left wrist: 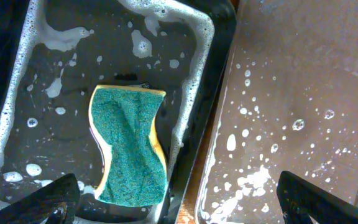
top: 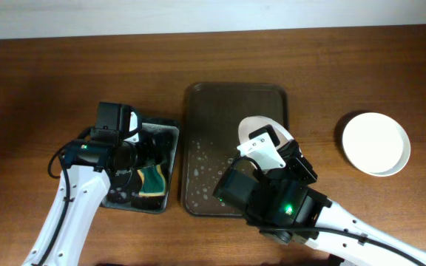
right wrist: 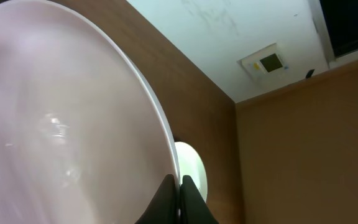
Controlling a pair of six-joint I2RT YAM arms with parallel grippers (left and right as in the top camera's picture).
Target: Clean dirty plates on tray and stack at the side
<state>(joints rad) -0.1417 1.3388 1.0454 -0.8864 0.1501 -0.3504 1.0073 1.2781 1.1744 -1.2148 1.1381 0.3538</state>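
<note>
The dark brown tray (top: 198, 100) lies at the table's middle, wet with foam. My right gripper (right wrist: 180, 186) is shut on the rim of a white plate (right wrist: 61, 130) and holds it tilted on edge over the tray's right half; in the overhead view the plate (top: 254, 124) shows partly behind the arm. A second white plate (top: 376, 142) rests on the table at the right and also shows in the right wrist view (right wrist: 194, 171). My left gripper (left wrist: 179, 202) is open and empty above the green-yellow sponge (left wrist: 129, 146) in the small black tray (left wrist: 17, 81).
The small black tray (top: 167, 133) sits just left of the brown tray (left wrist: 303, 93), with soapy water in it. Foam spots lie on the brown tray's left half. The wooden table (top: 346, 66) extends around.
</note>
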